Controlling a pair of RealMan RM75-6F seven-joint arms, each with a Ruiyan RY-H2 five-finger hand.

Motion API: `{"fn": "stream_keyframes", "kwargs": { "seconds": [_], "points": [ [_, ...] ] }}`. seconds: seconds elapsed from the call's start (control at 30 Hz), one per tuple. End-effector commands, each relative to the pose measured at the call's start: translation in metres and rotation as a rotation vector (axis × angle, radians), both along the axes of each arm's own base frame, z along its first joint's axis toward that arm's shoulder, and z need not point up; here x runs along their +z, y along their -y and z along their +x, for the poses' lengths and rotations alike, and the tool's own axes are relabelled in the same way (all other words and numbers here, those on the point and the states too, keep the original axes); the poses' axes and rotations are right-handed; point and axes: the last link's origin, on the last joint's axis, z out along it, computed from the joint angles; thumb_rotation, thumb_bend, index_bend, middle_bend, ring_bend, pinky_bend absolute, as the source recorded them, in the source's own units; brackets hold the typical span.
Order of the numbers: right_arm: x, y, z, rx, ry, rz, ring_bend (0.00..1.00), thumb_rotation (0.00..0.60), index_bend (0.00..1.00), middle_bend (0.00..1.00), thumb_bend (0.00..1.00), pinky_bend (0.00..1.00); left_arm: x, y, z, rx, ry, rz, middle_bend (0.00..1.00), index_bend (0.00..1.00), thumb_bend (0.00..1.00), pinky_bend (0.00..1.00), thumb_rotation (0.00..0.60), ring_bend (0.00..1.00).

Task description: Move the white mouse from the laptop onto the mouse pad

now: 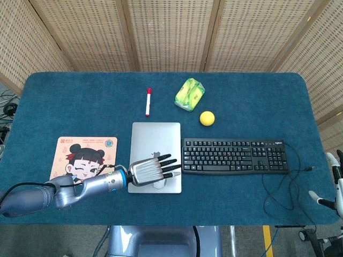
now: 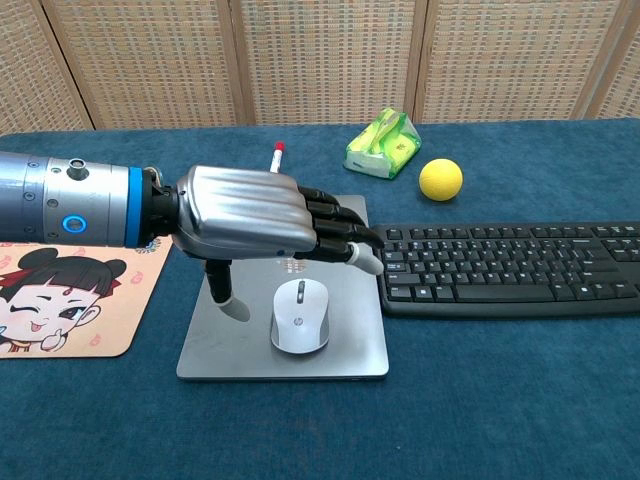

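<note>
The white mouse (image 2: pixel 299 329) lies on the front part of the closed grey laptop (image 2: pixel 340 360); in the head view only its edge (image 1: pixel 160 184) peeks out under my hand. My left hand (image 2: pixel 255 215) (image 1: pixel 150 170) hovers flat above the mouse, fingers stretched out toward the keyboard, thumb hanging down just left of the mouse without touching it. It holds nothing. The mouse pad (image 1: pixel 84 159) (image 2: pixel 60 310) with a cartoon girl lies left of the laptop. My right hand (image 1: pixel 335 184) shows only partly at the right edge, off the table.
A black keyboard (image 1: pixel 235 156) lies right of the laptop, its cable (image 1: pixel 278 190) looping toward the front. Behind are a red-capped marker (image 1: pixel 148 101), a green tissue pack (image 1: pixel 189 93) and a yellow ball (image 1: pixel 207 118).
</note>
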Motion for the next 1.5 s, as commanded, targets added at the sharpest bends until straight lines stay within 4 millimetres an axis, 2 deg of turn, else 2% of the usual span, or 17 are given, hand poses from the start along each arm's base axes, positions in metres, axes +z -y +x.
{"fn": "stream_keyframes", "kwargs": {
  "seconds": [0.03, 0.27, 0.4, 0.53, 0.87, 0.93, 1.07, 1.37, 1.5],
  "points": [
    [0.001, 0.000, -0.002, -0.006, 0.001, -0.002, 0.00, 0.600, 0.07, 0.00, 0.04, 0.00, -0.002, -0.010, -0.005, -0.123, -0.050, -0.040, 0.00, 0.09, 0.15, 0.13, 0.600, 0.01],
    [0.001, 0.004, -0.007, -0.030, 0.002, -0.001, 0.00, 0.600, 0.07, 0.00, 0.04, 0.00, -0.006, -0.025, -0.013, -0.152, -0.071, -0.091, 0.00, 0.10, 0.14, 0.14, 0.600, 0.02],
    [-0.001, 0.005, -0.008, -0.033, -0.001, 0.002, 0.00, 0.600, 0.07, 0.00, 0.04, 0.00, -0.013, -0.026, -0.010, -0.141, -0.075, -0.113, 0.00, 0.17, 0.14, 0.14, 0.600, 0.03],
    [-0.001, 0.006, -0.008, -0.037, -0.001, -0.002, 0.00, 0.600, 0.06, 0.00, 0.04, 0.00, -0.020, -0.028, -0.003, -0.139, -0.083, -0.123, 0.00, 0.17, 0.14, 0.14, 0.600, 0.04],
    [0.003, 0.006, -0.013, -0.054, 0.003, -0.018, 0.00, 0.600, 0.06, 0.00, 0.04, 0.00, -0.034, -0.029, 0.002, -0.108, -0.124, -0.138, 0.01, 0.19, 0.16, 0.22, 0.600, 0.08],
    [0.004, 0.006, -0.013, -0.055, 0.004, -0.021, 0.00, 0.600, 0.06, 0.00, 0.04, 0.00, -0.037, -0.028, 0.004, -0.113, -0.124, -0.140, 0.04, 0.21, 0.17, 0.22, 0.600, 0.10],
    [0.005, 0.007, -0.015, -0.060, 0.006, -0.025, 0.00, 0.600, 0.06, 0.00, 0.04, 0.00, -0.042, -0.027, 0.007, -0.126, -0.118, -0.144, 0.16, 0.28, 0.20, 0.26, 0.600, 0.19],
    [0.007, 0.007, -0.017, -0.066, 0.010, -0.032, 0.00, 0.600, 0.06, 0.00, 0.04, 0.00, -0.047, -0.031, -0.001, -0.099, -0.118, -0.125, 0.50, 0.60, 0.27, 0.42, 0.600, 0.48],
    [0.007, 0.007, -0.017, -0.064, 0.008, -0.031, 0.00, 0.600, 0.06, 0.00, 0.04, 0.00, -0.036, -0.035, -0.011, -0.104, -0.090, -0.099, 0.53, 0.63, 0.27, 0.42, 0.600, 0.50]
  ]
}}
